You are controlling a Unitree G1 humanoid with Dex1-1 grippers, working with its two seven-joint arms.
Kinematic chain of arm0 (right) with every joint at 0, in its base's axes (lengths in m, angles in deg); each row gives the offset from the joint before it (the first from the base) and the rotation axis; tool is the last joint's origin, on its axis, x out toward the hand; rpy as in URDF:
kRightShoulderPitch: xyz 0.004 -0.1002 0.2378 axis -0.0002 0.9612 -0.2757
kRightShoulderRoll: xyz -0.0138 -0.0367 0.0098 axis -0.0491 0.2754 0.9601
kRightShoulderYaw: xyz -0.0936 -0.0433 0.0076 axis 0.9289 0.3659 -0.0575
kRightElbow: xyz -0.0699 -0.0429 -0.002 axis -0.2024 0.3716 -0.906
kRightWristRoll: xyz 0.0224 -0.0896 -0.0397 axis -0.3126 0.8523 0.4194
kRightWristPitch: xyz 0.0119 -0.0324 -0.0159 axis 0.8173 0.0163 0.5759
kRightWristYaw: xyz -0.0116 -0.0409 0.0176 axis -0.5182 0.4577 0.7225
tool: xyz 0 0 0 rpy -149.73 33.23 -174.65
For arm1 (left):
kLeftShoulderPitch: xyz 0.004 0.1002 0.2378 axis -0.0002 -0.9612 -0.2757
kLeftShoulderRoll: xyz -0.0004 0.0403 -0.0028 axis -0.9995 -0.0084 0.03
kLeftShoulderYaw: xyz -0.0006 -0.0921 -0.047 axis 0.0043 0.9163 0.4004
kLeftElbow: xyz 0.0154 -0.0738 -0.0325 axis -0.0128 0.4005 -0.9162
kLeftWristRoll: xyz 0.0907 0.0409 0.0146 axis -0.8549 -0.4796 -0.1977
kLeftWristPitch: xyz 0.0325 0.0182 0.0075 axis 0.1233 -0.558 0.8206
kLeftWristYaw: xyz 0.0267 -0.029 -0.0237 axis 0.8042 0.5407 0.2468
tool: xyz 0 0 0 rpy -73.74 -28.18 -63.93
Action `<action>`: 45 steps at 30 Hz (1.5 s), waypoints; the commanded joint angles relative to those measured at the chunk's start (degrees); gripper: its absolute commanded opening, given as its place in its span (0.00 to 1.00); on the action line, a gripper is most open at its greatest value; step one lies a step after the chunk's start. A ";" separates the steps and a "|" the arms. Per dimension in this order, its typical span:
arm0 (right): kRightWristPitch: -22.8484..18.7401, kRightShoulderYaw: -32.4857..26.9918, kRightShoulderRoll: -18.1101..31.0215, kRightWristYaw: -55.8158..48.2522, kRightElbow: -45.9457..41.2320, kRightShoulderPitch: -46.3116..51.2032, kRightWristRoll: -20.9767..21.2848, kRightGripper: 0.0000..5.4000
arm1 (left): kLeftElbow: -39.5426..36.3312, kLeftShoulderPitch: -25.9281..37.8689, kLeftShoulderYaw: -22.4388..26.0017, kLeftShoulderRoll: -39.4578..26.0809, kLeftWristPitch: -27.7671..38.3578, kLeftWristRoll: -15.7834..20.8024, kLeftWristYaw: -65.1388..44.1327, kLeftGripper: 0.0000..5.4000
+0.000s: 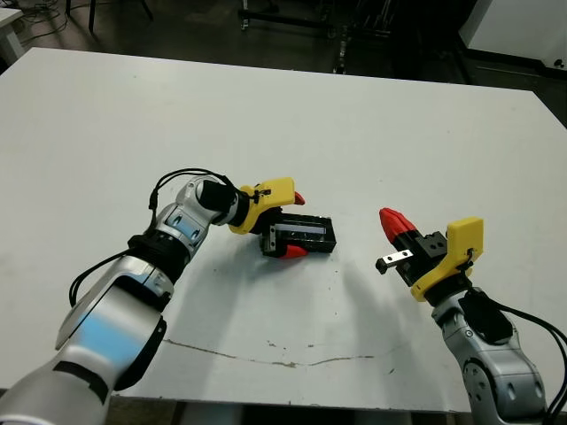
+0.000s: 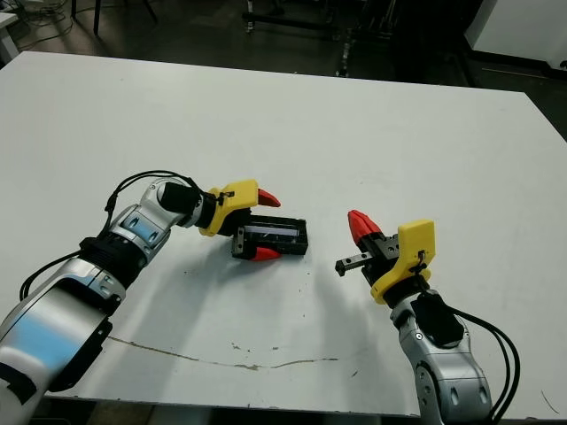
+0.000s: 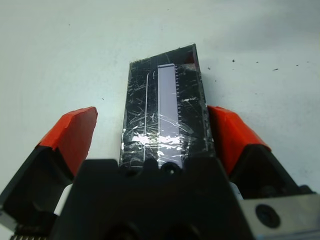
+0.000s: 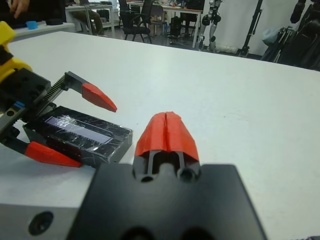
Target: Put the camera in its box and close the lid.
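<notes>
Both red fingers of the left gripper [image 1: 291, 226] are straddling the lidded box [image 1: 303, 235], spread and needing even pressure; right gripper [image 2: 357, 223] is idling, pressed together.

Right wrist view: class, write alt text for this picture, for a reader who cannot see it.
The right gripper, its two red fingertips pressed shut, points across a white table. To one side, the left gripper stands open around a closed black box with a glossy, crinkled lid, one red finger on each side. Chairs and equipment stand beyond the table.
</notes>
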 commanded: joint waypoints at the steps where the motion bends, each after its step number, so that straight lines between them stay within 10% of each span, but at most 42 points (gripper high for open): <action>1: 0.45 -0.16 0.92 -0.10 -0.14 0.42 0.49 0.00 | 2.37 -4.18 -3.29 4.45 -2.02 -2.82 -0.55 1.00; 33: -0.41 0.01 0.16 0.07 0.11 -0.34 -2.27 0.00 | -18.49 -13.32 4.69 -21.71 -7.09 4.46 -13.40 1.00; 45: -0.51 0.36 0.11 0.32 0.08 -0.02 -2.02 0.00 | -24.54 -12.90 10.00 -27.30 -19.83 8.14 -13.93 1.00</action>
